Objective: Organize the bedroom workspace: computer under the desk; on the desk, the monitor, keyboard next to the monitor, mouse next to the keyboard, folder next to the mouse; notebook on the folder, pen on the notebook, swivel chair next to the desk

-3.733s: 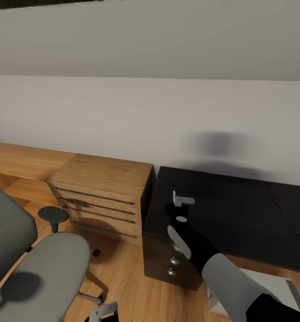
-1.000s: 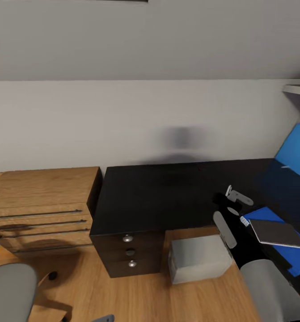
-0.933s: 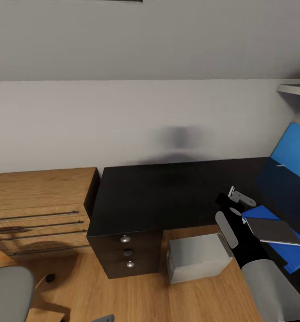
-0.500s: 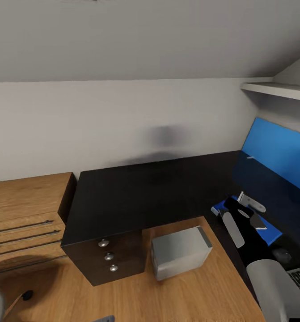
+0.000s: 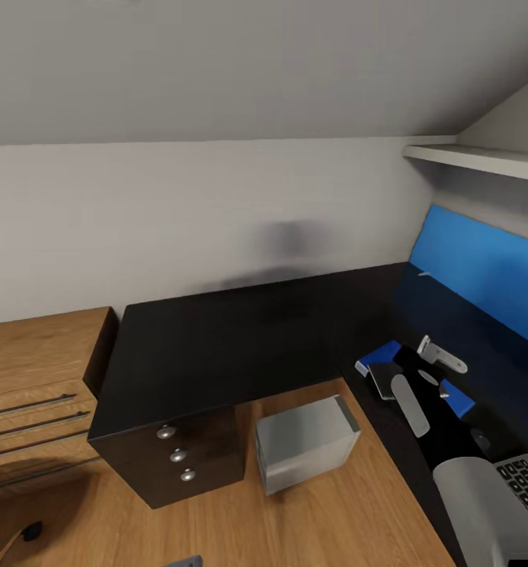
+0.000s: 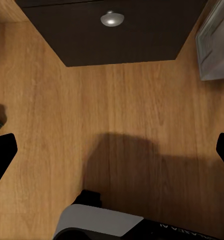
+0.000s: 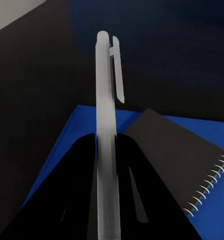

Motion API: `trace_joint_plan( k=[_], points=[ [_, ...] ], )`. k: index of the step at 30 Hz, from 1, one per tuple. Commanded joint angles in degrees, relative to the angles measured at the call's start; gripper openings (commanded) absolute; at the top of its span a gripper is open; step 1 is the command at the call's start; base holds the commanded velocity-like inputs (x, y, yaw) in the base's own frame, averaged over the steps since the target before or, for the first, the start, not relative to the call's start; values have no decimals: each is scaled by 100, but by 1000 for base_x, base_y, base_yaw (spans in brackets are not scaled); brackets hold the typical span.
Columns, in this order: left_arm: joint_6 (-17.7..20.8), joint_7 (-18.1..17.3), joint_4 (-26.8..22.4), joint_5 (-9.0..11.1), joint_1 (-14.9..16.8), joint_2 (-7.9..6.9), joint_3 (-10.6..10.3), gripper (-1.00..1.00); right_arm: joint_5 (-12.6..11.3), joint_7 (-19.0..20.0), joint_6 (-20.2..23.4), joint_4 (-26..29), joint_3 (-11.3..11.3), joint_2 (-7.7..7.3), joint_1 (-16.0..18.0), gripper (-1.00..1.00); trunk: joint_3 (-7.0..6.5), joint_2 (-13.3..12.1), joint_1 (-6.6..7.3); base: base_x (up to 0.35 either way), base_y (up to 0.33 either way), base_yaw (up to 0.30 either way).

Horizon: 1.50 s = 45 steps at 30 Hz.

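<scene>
My right gripper (image 5: pixel 422 368) is shut on the slim white pen (image 5: pixel 443 361), which stands upright between the black fingers (image 7: pixel 81 190). The pen (image 7: pixel 105 120) hangs just above the blue folder (image 5: pixel 376 358) lying on the black desk (image 5: pixel 232 346). A dark-looking spiral notebook (image 7: pixel 184 160) rests on the folder (image 7: pixel 74 137), and my arm covers part of both. The grey computer (image 5: pixel 307 441) stands on the floor in the desk's inner corner. The keyboard (image 5: pixel 527 484) and a small dark mouse (image 5: pixel 480 439) lie on the desk's right wing. My left gripper (image 6: pixel 112 155) is open over the wood floor.
A black drawer unit (image 5: pixel 177 461) holds up the desk's left end, and its knob (image 6: pixel 112 19) faces the left wrist camera. An oak dresser (image 5: pixel 35 370) stands further left. A blue back panel (image 5: pixel 484 276) and a white shelf (image 5: pixel 484 157) line the right wall. A caster (image 5: pixel 31 530) sits at the lower left.
The camera has swung right along the desk: the chair has left the picture and the keyboard has come in. My right gripper still holds the pen, now over the folder and notebook.
</scene>
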<state>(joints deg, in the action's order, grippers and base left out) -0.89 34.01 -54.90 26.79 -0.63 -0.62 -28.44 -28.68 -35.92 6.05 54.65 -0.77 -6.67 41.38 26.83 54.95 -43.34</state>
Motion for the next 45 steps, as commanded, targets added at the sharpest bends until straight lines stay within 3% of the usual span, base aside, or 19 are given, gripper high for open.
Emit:
trace_joint_plan(
  k=[1, 16, 22, 27, 41, 45],
  points=[
    [-9, 35, -12, 49, 2, -7, -21, 100, -21, -12, 34, 11, 4, -2, 2, -100, 5, 4, -1, 0, -1, -1],
    [1, 10, 85, 56, 2, 3, -20, 100, -24, -21, 84, -40, -1, 1, 5, -100, 5, 4, -1, 141, -29, 0],
    [1, 9, 118, 46, 2, 9, -28, 100, -17, 9, 176, -936, -11, -8, 135, -100, 5, 4, -1, 21, -6, 0],
    [1, 9, 120, 45, 2, 9, -30, 100, -15, 22, 175, -1242, -13, -10, 254, -100, 5, 4, -1, 2, -1, 0],
    [1, 9, 120, 43, 2, 9, -30, 100, -7, -2, 218, -1425, -17, -10, 372, -100, 5, 4, -1, 0, 0, 0],
    [1, 9, 120, 37, 2, 9, -32, 100, -6, -10, 215, -1695, -18, -10, 467, -100, 5, 4, -1, 0, 0, 0]
  ],
)
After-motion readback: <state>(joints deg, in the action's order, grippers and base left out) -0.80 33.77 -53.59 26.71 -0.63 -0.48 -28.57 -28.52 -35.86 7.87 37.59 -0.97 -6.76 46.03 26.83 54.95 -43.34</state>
